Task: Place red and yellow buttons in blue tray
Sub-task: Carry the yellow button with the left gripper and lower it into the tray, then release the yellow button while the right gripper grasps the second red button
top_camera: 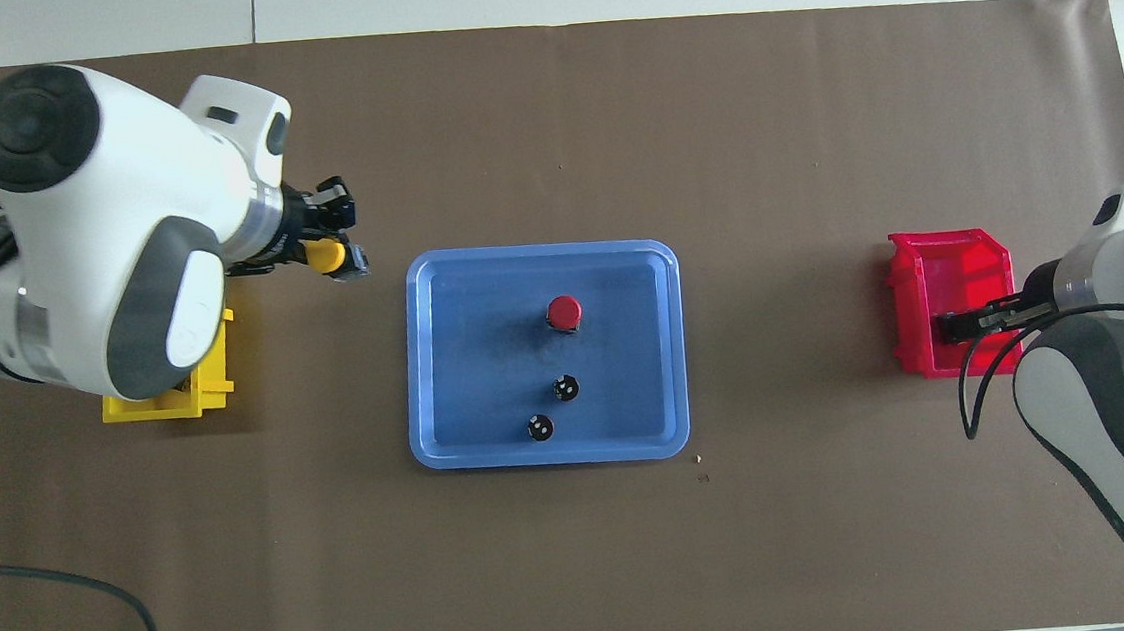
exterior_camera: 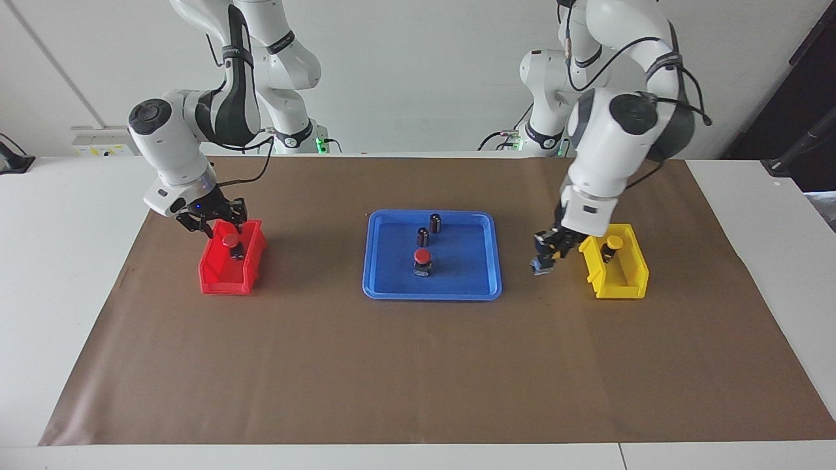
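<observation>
The blue tray (exterior_camera: 432,292) (top_camera: 423,367) lies mid-table and holds one red button (exterior_camera: 422,255) (top_camera: 564,310). My left gripper (exterior_camera: 545,256) (top_camera: 339,255) is shut on a yellow button (top_camera: 321,257) and holds it in the air over the mat between the yellow bin (exterior_camera: 619,282) (top_camera: 168,408) and the tray. Another yellow button (exterior_camera: 612,243) stands in the yellow bin. My right gripper (exterior_camera: 213,220) (top_camera: 959,324) is open just above the red bin (exterior_camera: 224,277) (top_camera: 948,255), at its end nearer to the robots, close to the red button (exterior_camera: 228,240) inside.
Two dark cylinders (exterior_camera: 435,222) (exterior_camera: 422,236) without coloured caps stand in the tray, nearer to the robots than the red button; they also show in the overhead view (top_camera: 565,387) (top_camera: 539,427). A brown mat (exterior_camera: 418,365) covers the table.
</observation>
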